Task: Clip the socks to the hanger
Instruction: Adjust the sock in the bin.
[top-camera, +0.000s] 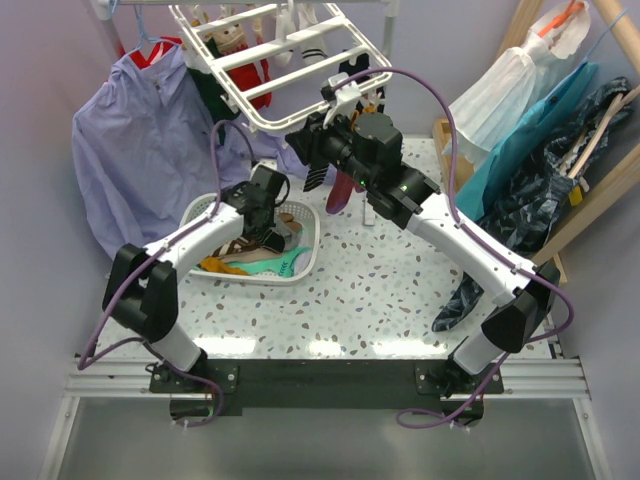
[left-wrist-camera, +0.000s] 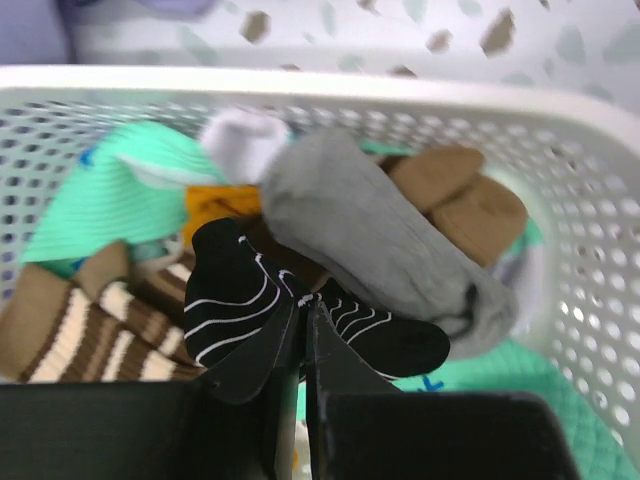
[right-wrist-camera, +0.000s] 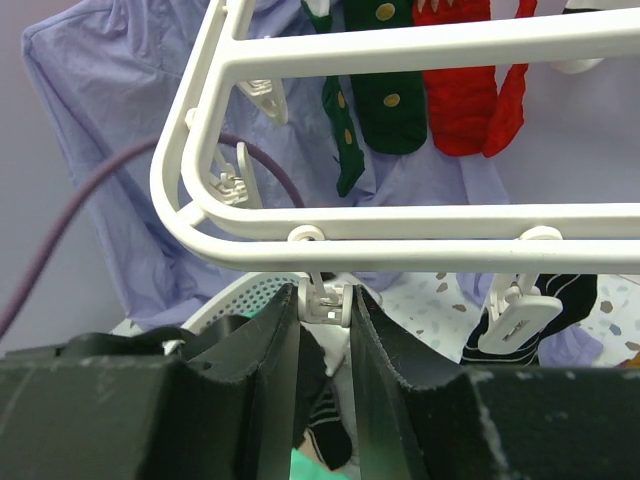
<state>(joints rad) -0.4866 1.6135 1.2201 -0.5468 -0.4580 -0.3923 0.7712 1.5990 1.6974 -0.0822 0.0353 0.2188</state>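
Speckled table (top-camera: 380, 300) against pale lavender walls (top-camera: 40, 120), bearing a basket (left-wrist-camera: 300, 85) of socks (left-wrist-camera: 370, 230)

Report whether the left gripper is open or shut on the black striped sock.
Shut: the fingertips of the left gripper meet, pinching the black striped sock inside the basket.

A white slotted laundry basket (top-camera: 203, 211) sits left of centre on the speckled table (top-camera: 380, 300), a lavender shirt (top-camera: 140, 150) hanging behind it; at the right hang a white garment (top-camera: 510, 85), a teal one (top-camera: 528, 142) and a dark patterned one (top-camera: 560, 195)
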